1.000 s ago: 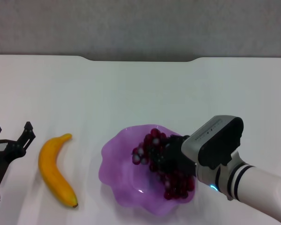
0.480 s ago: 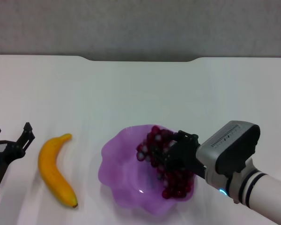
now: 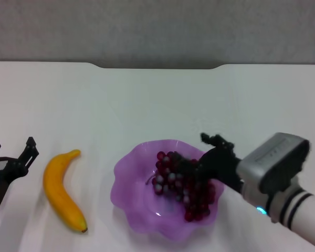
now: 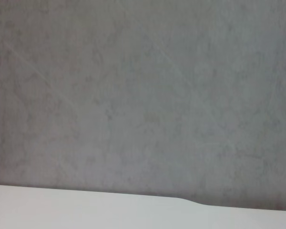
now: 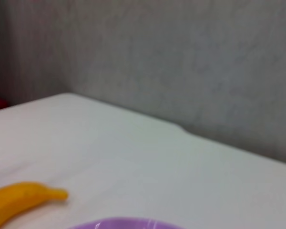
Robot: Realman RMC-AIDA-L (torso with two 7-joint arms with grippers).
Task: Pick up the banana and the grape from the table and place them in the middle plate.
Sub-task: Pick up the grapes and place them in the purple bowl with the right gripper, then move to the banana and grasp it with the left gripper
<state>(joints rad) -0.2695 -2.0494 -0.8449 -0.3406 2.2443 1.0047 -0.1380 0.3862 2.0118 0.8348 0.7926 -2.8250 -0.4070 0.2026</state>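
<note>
hovering right gripper [image 3: 212, 157] over grape [image 3: 182, 185]

Bare table [image 3: 147, 105] rings the banana [image 3: 62, 190] (left side); right gripper [image 3: 212, 157] crowds the plate's [image 3: 127, 194] right rim

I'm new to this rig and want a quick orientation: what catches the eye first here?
The purple middle plate near the front centre, with the grape bunch lying in it and the right claw, open, at its right rim. The banana lies on the table left of the plate, beside the parked, open left claw.
</note>
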